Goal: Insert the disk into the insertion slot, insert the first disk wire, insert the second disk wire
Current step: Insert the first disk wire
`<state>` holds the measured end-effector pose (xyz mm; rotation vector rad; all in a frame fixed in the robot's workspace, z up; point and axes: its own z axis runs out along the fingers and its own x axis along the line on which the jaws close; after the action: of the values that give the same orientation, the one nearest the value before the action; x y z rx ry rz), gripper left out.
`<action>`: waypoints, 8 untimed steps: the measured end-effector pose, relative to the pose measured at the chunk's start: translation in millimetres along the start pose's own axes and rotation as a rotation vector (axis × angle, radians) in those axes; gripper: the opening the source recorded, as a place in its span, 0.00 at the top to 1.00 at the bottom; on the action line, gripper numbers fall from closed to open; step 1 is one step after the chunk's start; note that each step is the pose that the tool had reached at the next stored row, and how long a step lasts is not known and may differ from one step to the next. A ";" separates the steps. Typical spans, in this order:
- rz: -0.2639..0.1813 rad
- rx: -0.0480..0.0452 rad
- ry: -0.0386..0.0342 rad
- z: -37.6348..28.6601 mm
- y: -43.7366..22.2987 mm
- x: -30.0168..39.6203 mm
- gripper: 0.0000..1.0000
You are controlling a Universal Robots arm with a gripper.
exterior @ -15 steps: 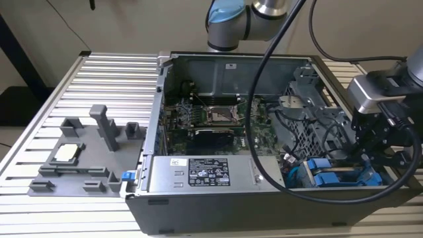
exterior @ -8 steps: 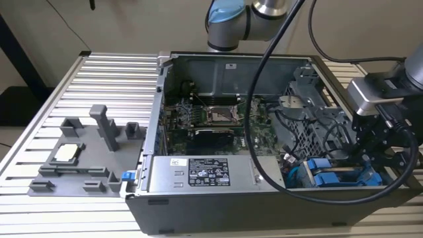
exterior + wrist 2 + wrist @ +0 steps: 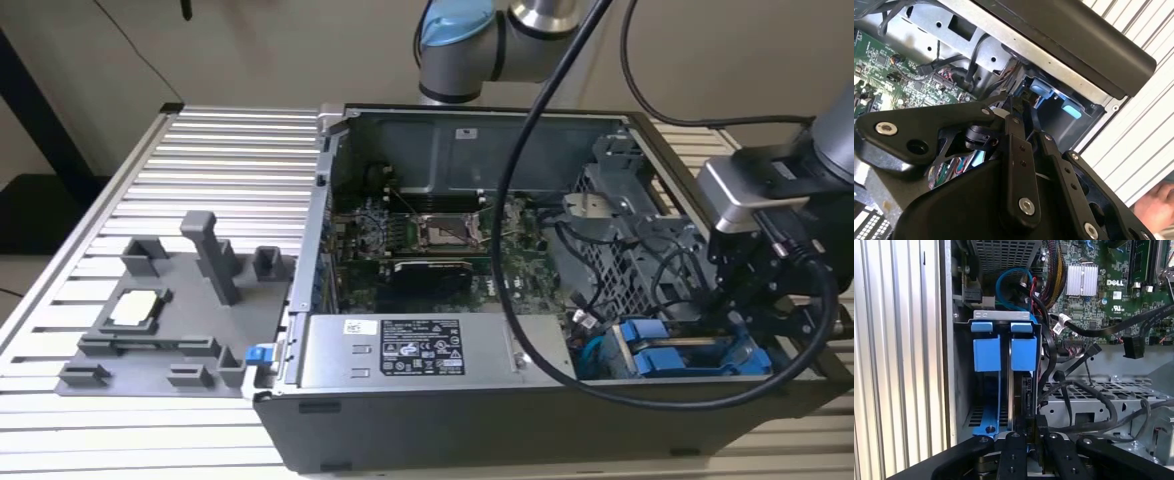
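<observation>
- The gripper (image 3: 1029,440) reaches into the drive corner of an open computer case (image 3: 441,440) on a slatted metal counter (image 3: 200,150). In the exterior view that corner lies toward the view's right, at the near side of the case.
- The jaws are narrow and most likely holding something. Dark linkage and black cables (image 3: 1089,410) crowd the spot in both wrist views.
- The disk (image 3: 1023,355) stands on edge in the insertion slot (image 3: 1004,316), just beyond the gripper. Its flat face and label are hidden. What shows is the bright blue end tab of its carrier and a thin dark edge behind it.
- A second blue tab (image 3: 986,352) sits just beside it in the same bay, with a blue rail running along the bay wall. Whether it carries a drive cannot be made out.
- Whether any wire is plugged into the disk cannot be told.
- In the exterior view the arm's black wrist covers part of the bay.
- A grey labelled power box (image 3: 414,350) lies beside the bay, on the exterior view's left of it.
- A person's hand (image 3: 1159,205) is cut off at the edge of the second wrist view, over the counter outside the case.
- A grey parts tray (image 3: 147,330) rests on the counter at the exterior view's left, just beside the case.
</observation>
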<state>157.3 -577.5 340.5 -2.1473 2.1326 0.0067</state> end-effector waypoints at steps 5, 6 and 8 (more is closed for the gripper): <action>0.001 0.0010 0.0023 1.3 0.9 -0.1 0.81; 0.001 0.0031 0.0025 2.1 1.2 -0.2 0.81; 0.000 0.0073 0.0025 4.5 1.5 -0.4 0.81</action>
<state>156.1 -576.7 335.9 -2.1440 2.1311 -0.0037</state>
